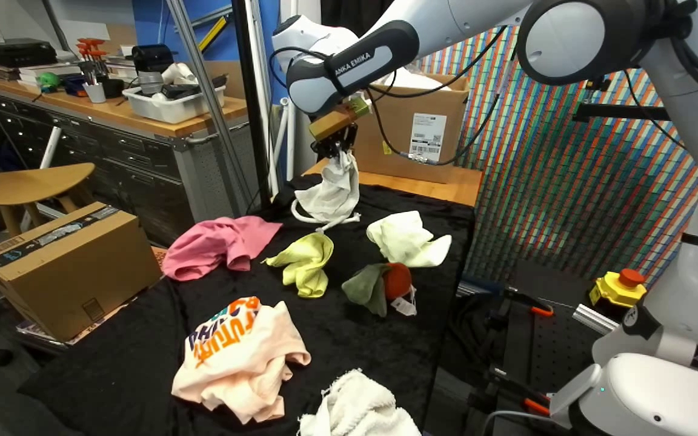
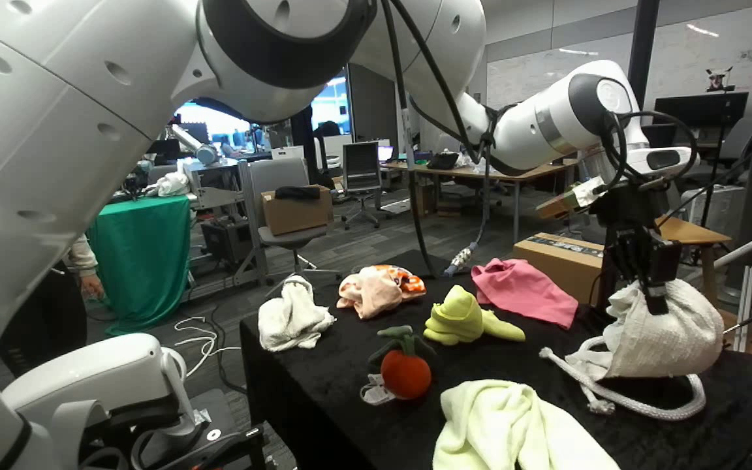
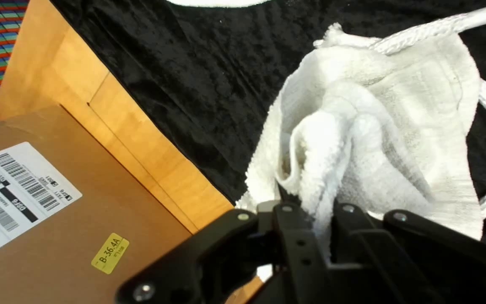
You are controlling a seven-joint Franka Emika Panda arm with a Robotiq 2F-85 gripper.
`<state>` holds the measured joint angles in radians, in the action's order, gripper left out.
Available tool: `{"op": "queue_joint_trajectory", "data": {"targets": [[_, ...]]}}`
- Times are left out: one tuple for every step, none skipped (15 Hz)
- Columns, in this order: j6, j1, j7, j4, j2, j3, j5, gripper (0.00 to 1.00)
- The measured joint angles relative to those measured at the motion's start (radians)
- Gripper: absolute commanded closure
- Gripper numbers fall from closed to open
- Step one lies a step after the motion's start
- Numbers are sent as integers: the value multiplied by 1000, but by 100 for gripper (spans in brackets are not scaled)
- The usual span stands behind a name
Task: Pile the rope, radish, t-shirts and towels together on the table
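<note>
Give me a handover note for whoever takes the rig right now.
Gripper: closed on a white towel, hanging next to the rope.
Spread apart on the table: pink t-shirt, printed t-shirt, yellow-green towel, pale towel, second white towel, radish.
Done: one towel gripped; no full pile yet.
Left: probably release it at the rope, then gather the rest.
</note>
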<state>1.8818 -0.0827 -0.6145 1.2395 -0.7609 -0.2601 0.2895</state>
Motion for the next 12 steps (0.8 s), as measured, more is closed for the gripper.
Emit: {"op": "queue_joint_trajectory", "data": {"targets": [[11, 1, -2, 1, 0, 6, 0, 58], [23, 1, -3, 1, 0, 11, 0, 57], [35, 2, -3, 3, 0, 18, 0, 52], [44, 2, -2, 5, 0, 25, -1, 43], [53, 1, -2, 9, 1, 31, -1, 36], [62, 1, -2, 14, 2, 35, -1, 29], [70, 1, -2, 20, 3, 39, -1, 21], [75, 1, -2, 26, 4, 42, -1, 14], [81, 1, -2, 31, 5, 45, -1, 7], [89, 1, -1, 37, 7, 48, -1, 1], [98, 1, 2, 44, 11, 53, -1, 0], [108, 0, 6, 53, 15, 59, -1, 0]]}}
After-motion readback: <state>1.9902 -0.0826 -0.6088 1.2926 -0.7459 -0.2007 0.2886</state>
